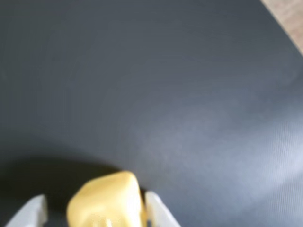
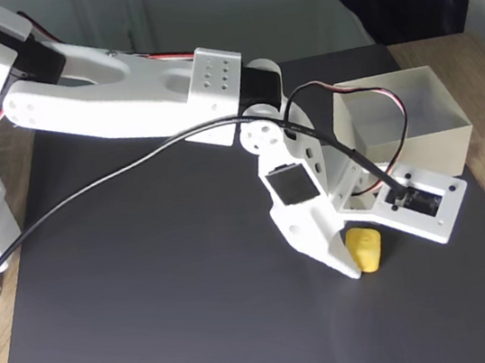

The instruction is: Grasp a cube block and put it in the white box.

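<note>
A: What's hard to read here?

B: Wrist view is blurry. The cube block (image 1: 105, 201) sits at the bottom edge, lower part cut off by the frame. Two pale fingers (image 1: 161, 210) flank it, one each side, both cropped too. The one on the right of that view looks to be touching it; on the left there's a dark gap btwn finger and block.

A: And the fixed view?

B: The gripper (image 2: 357, 260) covers part of the block (image 2: 365, 250), only the yellow right side pokes out past the white fingertip. The other finger is hidden behind the wrist housing.

A: Jaws?

B: Apart, straddling the block. They're not actually pinching it yet.

A: Where's the block, which way does it point?

B: On the dark mat (image 2: 172, 320), just below the white box (image 2: 403, 125) in the fixed view, near but not touching. In the wrist view it looks tilted, a rounded corner up. No clear long axis; embossed mark too blurred to read.

A: The box?

B: Open-topped, its lower left corner partly hidden by the wrist and a black cable (image 2: 131, 166).
</note>
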Available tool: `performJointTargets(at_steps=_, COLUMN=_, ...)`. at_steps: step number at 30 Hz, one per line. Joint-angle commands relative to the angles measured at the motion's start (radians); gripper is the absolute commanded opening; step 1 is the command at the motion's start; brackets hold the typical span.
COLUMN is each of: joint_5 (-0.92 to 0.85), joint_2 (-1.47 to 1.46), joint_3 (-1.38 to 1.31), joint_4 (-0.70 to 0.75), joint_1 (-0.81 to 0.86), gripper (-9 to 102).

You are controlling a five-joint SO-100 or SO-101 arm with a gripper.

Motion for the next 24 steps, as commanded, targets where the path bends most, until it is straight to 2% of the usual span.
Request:
performJointTargets(at_steps=1, joint_5=0.009, joint_2=0.003, joint_3=-0.029, joint_4=0.006, joint_1=-0.008, gripper=26)
performJointTargets(at_steps=6, joint_5=0.023, joint_2=-0.003, joint_3=-0.029, joint_4=0.029, joint_1=-0.008, gripper=22)
performJointTargets(at_steps=17, joint_5=0.057, joint_2=-0.014, joint_3=-0.035, joint_4=0.114, joint_1=-0.014, gripper=4)
performJointTargets(at_steps=24, joint_5=0.057, joint_2=-0.006, joint_3=-0.035, joint_4=0.123, joint_1=-0.021, gripper=0)
